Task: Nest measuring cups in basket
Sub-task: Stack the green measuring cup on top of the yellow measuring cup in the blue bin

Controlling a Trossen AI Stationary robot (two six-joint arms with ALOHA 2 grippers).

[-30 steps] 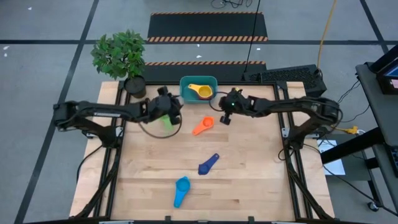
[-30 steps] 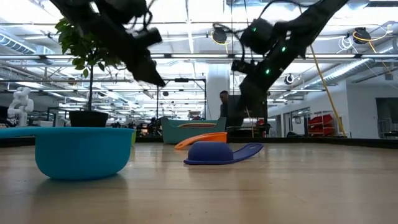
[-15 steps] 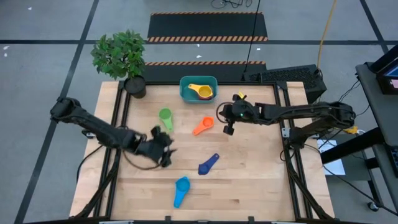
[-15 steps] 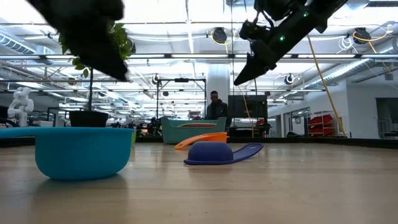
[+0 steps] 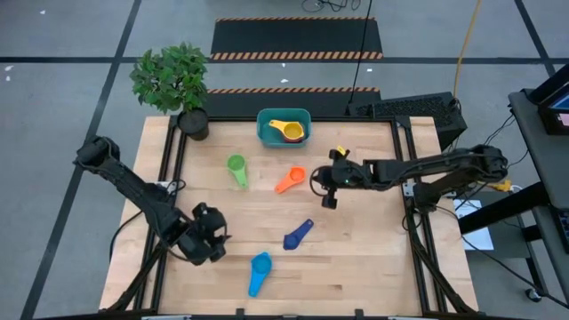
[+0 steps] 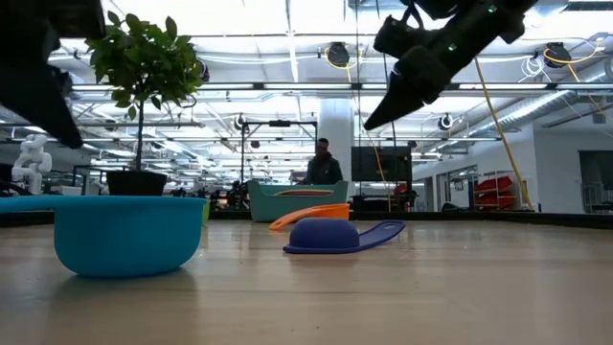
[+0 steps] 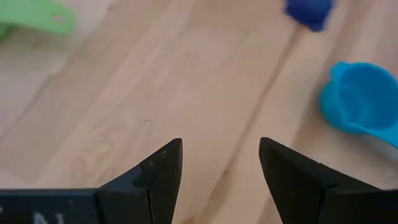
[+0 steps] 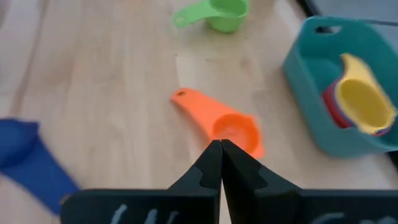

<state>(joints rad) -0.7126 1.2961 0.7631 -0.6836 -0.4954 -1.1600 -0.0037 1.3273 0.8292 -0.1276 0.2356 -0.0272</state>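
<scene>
Left gripper [image 5: 212, 238], fingers apart and empty, hangs near the light blue cup [image 5: 259, 268], handle pointing toward table's near edge; right gripper [image 5: 327, 188], shut and empty, sits beside the orange cup [image 5: 291, 180].

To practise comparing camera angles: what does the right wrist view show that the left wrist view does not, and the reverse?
Only the right wrist view shows the orange cup, the teal basket holding the yellow cup, and the shut right gripper. Only the left wrist view shows the light blue cup and the open left gripper, holding nothing. Both show the green cup, a dark blue cup and the wooden table.
</scene>
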